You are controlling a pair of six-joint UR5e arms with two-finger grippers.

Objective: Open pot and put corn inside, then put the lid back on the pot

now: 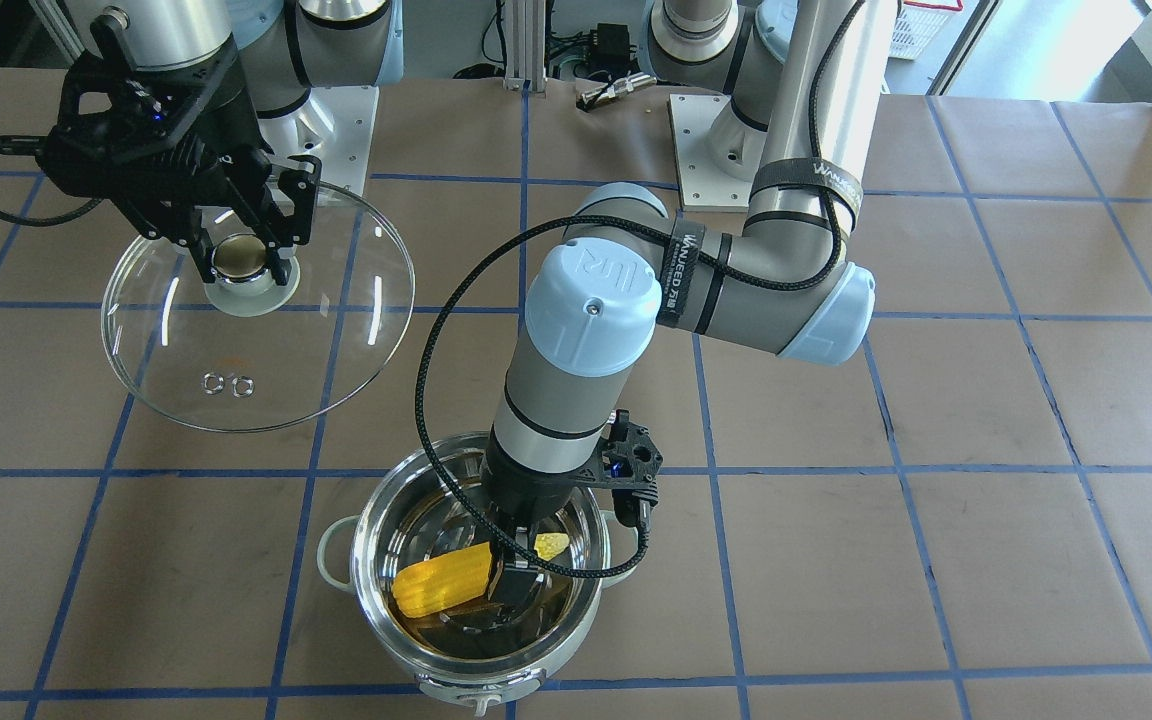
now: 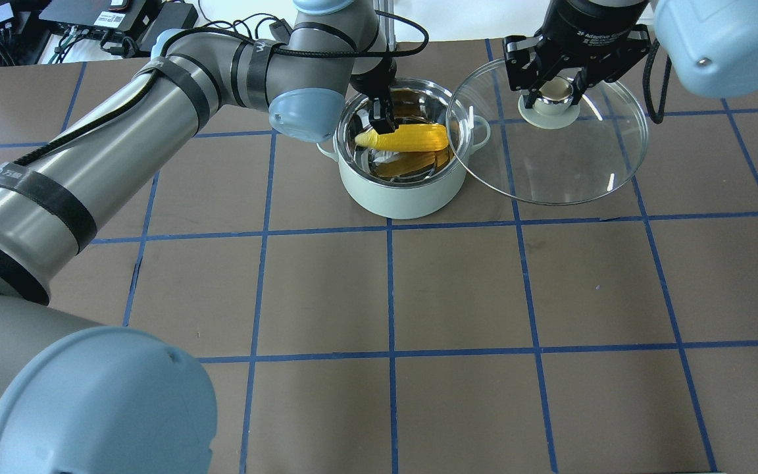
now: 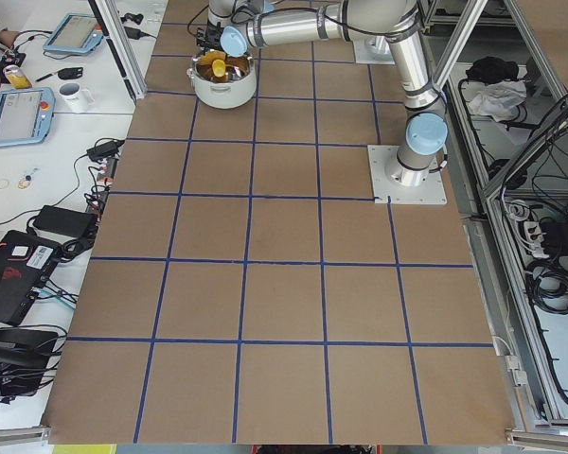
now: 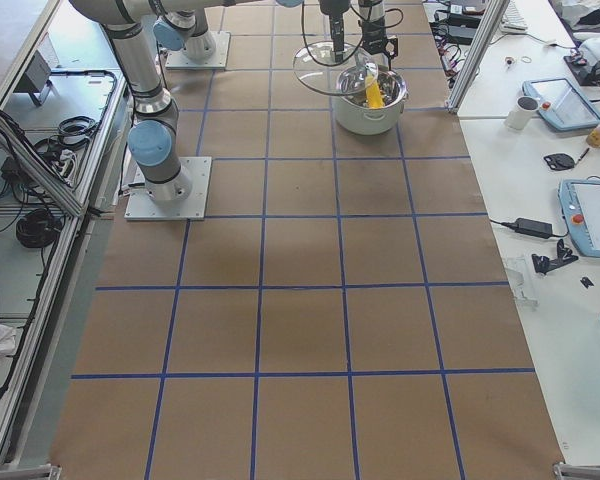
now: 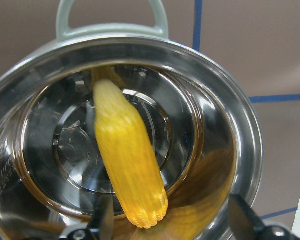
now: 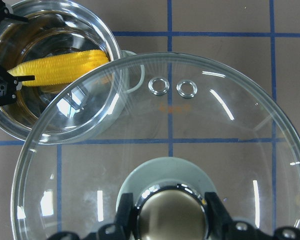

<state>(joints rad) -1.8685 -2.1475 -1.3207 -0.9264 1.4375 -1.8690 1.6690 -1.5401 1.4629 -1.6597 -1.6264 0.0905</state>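
The mint-green steel pot stands open at the table's far middle. The yellow corn lies inside it, tilted against the wall; it also shows in the left wrist view. My left gripper reaches down into the pot and is open, its fingers spread on either side of the corn's thick end. My right gripper is shut on the knob of the clear glass lid. It holds the lid above the table beside the pot, with the lid's edge overlapping the pot's rim.
Brown paper with a blue tape grid covers the table. The two arm bases stand on white plates at the robot's edge. Side benches with tablets and cables lie beyond the table's far edge.
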